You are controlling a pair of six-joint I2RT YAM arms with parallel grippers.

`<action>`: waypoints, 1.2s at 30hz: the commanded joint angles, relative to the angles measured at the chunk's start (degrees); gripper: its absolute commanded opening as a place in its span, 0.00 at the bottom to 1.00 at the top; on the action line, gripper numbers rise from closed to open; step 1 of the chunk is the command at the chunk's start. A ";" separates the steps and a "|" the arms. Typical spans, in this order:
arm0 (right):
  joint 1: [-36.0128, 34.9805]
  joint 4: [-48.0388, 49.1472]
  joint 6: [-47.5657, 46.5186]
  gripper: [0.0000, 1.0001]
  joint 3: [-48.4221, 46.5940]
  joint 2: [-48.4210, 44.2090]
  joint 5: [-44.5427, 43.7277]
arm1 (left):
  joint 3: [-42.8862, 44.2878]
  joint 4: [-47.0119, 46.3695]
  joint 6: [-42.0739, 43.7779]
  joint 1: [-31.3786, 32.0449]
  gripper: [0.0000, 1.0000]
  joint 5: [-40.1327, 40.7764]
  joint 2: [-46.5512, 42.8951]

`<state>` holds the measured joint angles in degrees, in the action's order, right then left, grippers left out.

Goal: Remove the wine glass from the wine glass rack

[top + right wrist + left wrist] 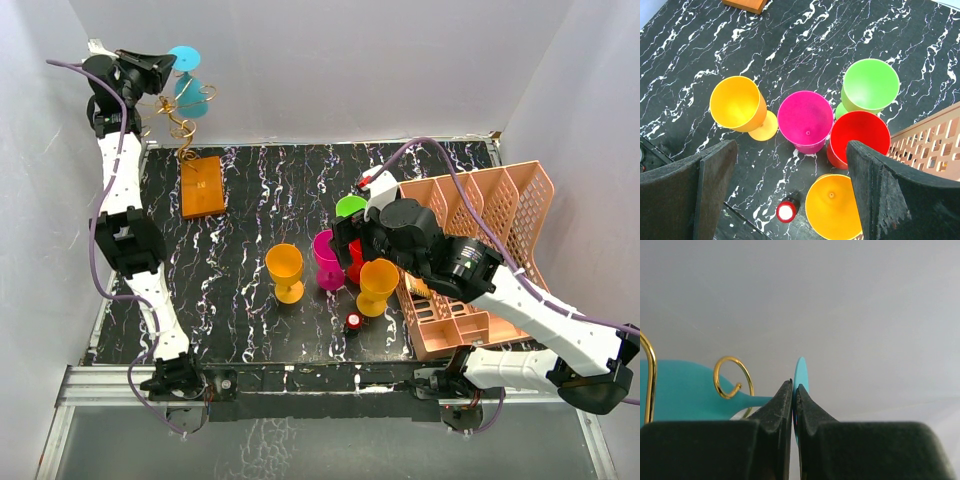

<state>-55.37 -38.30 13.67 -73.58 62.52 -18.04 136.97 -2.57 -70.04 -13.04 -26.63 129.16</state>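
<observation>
A teal wine glass point(189, 92) hangs high at the back left, by the curled top of the gold wire wine glass rack point(184, 127), whose orange-brown base point(202, 186) lies on the table. My left gripper point(163, 68) is shut on the edge of the glass's round foot. In the left wrist view the fingertips point(785, 392) pinch the thin teal foot point(801, 371). The stem runs left past a gold curl point(733, 377) to the bowl point(680, 390). My right gripper point(791, 148) stands open above the cups on the table, holding nothing.
Several plastic goblets stand mid-table: orange point(285, 268), magenta point(327, 256), green point(350, 207), red point(860, 135), and a second orange one point(378, 281). A small red-capped bottle point(354, 321) lies near them. A salmon-pink lattice basket point(500, 225) fills the right side.
</observation>
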 commanded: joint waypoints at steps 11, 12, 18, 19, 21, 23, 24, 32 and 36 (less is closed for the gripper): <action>0.31 3.55 0.27 1.00 -1.70 -0.36 0.07 | 1.16 0.43 1.81 -1.17 0.00 -3.88 -2.75; 0.24 3.51 0.30 1.00 -1.71 -0.51 0.05 | 1.04 0.84 2.49 -1.38 0.00 -2.98 -3.22; 0.23 3.54 0.43 1.00 -1.74 -0.65 -0.06 | -0.63 1.95 5.03 -2.87 0.00 0.57 -5.93; 0.26 3.57 0.40 1.00 -1.73 -0.69 -0.06 | -0.72 2.17 5.29 -3.13 0.00 1.03 -6.08; 0.26 3.56 0.39 1.00 -1.82 -0.53 0.07 | -0.78 2.18 5.44 -3.58 0.00 1.79 -6.32; 0.29 3.51 0.47 1.00 -1.91 -0.48 0.17 | -0.76 0.51 5.09 -3.98 0.00 1.88 -6.02; 0.29 3.58 0.47 1.00 -1.89 -0.42 0.19 | -0.57 -0.06 4.63 -4.13 0.00 1.87 -5.69; 0.26 3.42 0.79 1.00 -1.93 -0.65 0.15 | 2.59 -9.81 -2.68 -4.28 0.00 2.17 -0.01; 0.26 3.45 1.04 1.00 -2.03 -0.52 0.16 | 6.10 -15.47 -5.62 -4.07 0.00 1.95 3.11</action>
<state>-55.33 -38.30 13.91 -73.58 62.74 -17.82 138.17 -8.51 -71.75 -17.41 -24.58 130.89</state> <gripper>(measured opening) 0.998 0.032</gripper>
